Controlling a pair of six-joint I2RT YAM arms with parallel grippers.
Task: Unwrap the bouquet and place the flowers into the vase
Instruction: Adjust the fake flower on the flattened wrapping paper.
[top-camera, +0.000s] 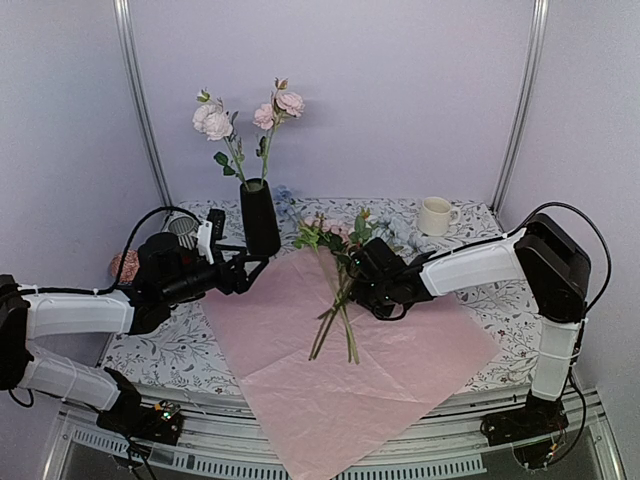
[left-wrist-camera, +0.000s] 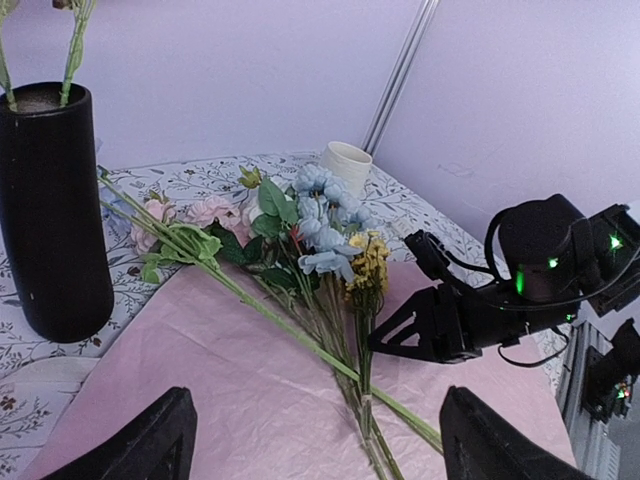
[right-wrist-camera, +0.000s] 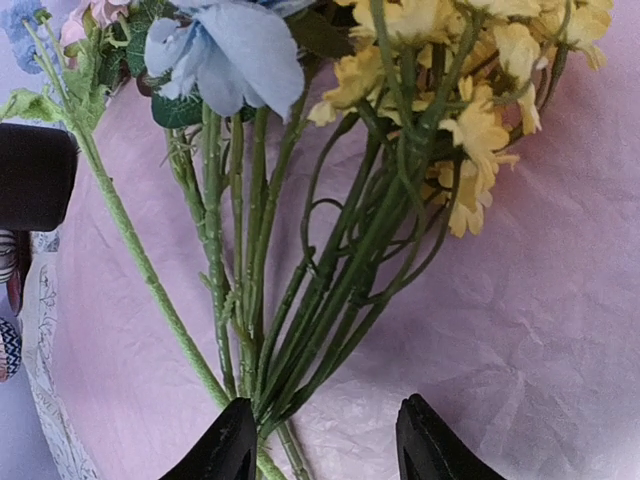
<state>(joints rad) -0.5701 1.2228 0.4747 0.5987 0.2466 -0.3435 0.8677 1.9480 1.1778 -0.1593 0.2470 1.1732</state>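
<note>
right gripper (right-wrist-camera: 322, 448) – jaws apart, straddling the stems of the long green-stemmed artificial flowers (right-wrist-camera: 300, 300) lying on the flat lilac-pink wrapping paper (right-wrist-camera: 540, 330). left gripper (left-wrist-camera: 318, 450) – jaws wide, empty, beside the tall matte black vase (left-wrist-camera: 50, 210) holding two pale roses (top-camera: 212, 120), far left on the floral tabletop (top-camera: 170, 345).

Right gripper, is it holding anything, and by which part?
Nothing held yet; the right gripper straddles the flowers at their stems, jaws open.

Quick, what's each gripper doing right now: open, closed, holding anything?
Left gripper: open, holding nothing.
Right gripper: open, straddling the flower stems, not clamped on them.
</note>
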